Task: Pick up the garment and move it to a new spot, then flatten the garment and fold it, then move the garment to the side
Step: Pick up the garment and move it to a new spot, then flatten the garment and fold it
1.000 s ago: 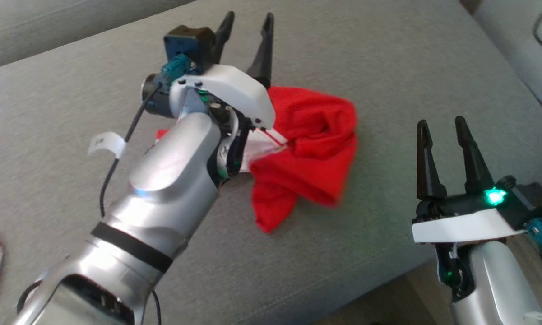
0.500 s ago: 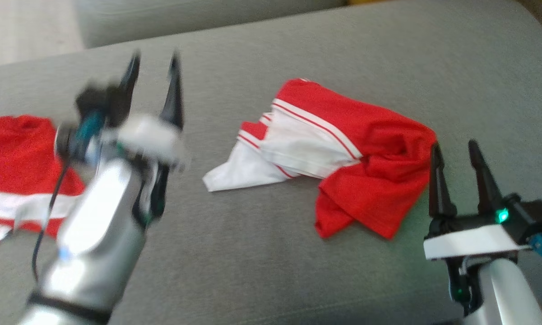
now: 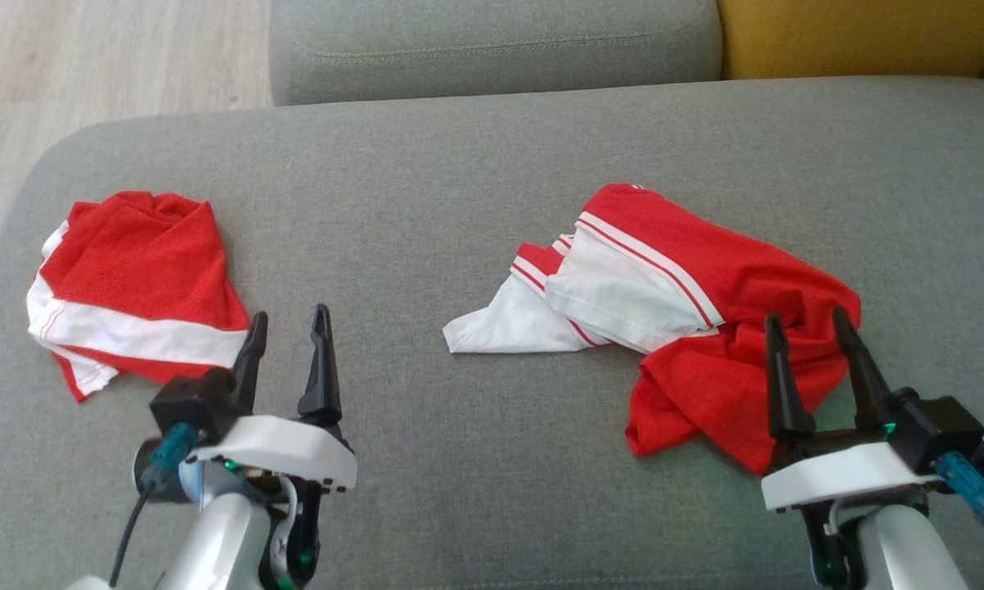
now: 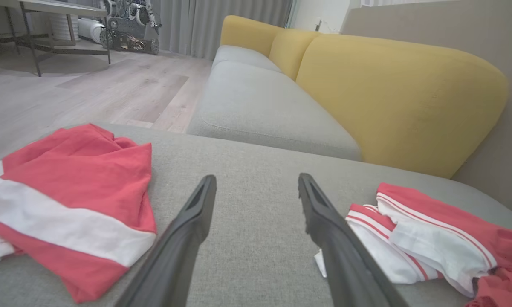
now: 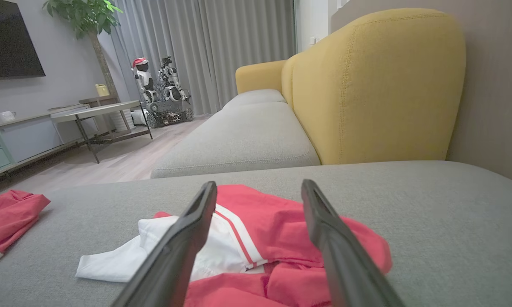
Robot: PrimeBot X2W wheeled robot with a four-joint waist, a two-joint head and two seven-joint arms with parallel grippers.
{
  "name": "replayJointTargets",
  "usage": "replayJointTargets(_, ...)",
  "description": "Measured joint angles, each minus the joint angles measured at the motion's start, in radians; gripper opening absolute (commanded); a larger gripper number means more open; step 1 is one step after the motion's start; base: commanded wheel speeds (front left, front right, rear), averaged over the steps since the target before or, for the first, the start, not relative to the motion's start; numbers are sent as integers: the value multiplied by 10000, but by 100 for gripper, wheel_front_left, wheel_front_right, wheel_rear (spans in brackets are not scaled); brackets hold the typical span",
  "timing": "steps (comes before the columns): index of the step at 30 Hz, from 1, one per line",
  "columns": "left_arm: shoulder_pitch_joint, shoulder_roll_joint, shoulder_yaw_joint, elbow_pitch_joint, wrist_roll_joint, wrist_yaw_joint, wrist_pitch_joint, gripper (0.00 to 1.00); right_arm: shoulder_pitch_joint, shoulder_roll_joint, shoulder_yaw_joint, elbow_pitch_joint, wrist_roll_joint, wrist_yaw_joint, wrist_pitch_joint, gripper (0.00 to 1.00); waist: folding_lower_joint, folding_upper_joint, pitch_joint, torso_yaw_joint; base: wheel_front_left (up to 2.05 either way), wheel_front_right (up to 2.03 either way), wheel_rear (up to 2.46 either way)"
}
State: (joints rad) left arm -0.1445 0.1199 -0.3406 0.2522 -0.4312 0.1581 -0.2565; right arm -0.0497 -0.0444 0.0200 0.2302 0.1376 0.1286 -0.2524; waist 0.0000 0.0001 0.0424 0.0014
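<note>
left gripper (image 3: 289, 313) and right gripper (image 3: 807, 316) stood wide open, empty. crumpled garment (image 3: 688, 303) lay on the sofa seat (image 3: 459, 205) just ahead of the right one; a second red cloth (image 3: 131, 279) lay beside my left. risk: pinching one bunched layer only, so it would drag twisted.

Your right gripper (image 5: 258, 185) has its jaws spread wide with nothing between them, and it's pointing out over the crumpled red-and-white garment (image 5: 277, 230) lying on the grey sofa seat (image 5: 443, 221). A second red garment (image 5: 8, 213) sits way off at the left edge. There's a yellow backrest (image 5: 375, 85) behind the seat, and across the room a small robot on a wheeled base (image 5: 162, 98) stands by the curtains (image 5: 221, 38).
</note>
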Motion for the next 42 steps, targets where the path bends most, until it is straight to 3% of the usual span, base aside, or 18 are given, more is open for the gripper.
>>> replayJointTargets(4, -8, -301, 359, -142, 554, -454, 0, 100, -6, -2, 226, 134, 2, 0, 0, 100, 0, 0, 3, -17, 0, 0, 0)
replayJointTargets(16, -44, -662, 905, 82, 1099, -1064, 0, 100, -807, -8, 1436, 1139, -660, 0, 82, 100, 0, 0, 388, 275, 0, 0, 0)
replayJointTargets(27, -179, -711, 867, 316, 1126, -1231, 0, 100, -2157, -23, 1716, 2943, -1492, 0, 514, 100, 0, 0, 981, 959, 0, 0, 0)
replayJointTargets(39, -457, -731, 573, 316, 926, -1131, 0, 100, -3215, -40, 1802, 4583, -1448, 0, 412, 100, 0, 0, 1422, 1404, 0, 0, 0)
replayJointTargets(40, -457, -731, 566, 316, 926, -1131, 0, 100, -3238, -40, 1802, 4646, -1371, 0, 407, 47, 0, 0, 1436, 1419, 0, 0, 0)
replayJointTargets(41, -458, -731, 562, 318, 926, -1129, 0, 100, -3266, -40, 1801, 4679, -1273, 0, 382, 30, 0, 0, 1444, 1427, 0, 0, 0)
replayJointTargets(42, -460, -731, 562, 326, 924, -1127, 0, 100, -3306, -40, 1802, 4711, -1195, 0, 313, 5, 0, 0, 1440, 1428, 0, 0, 0)
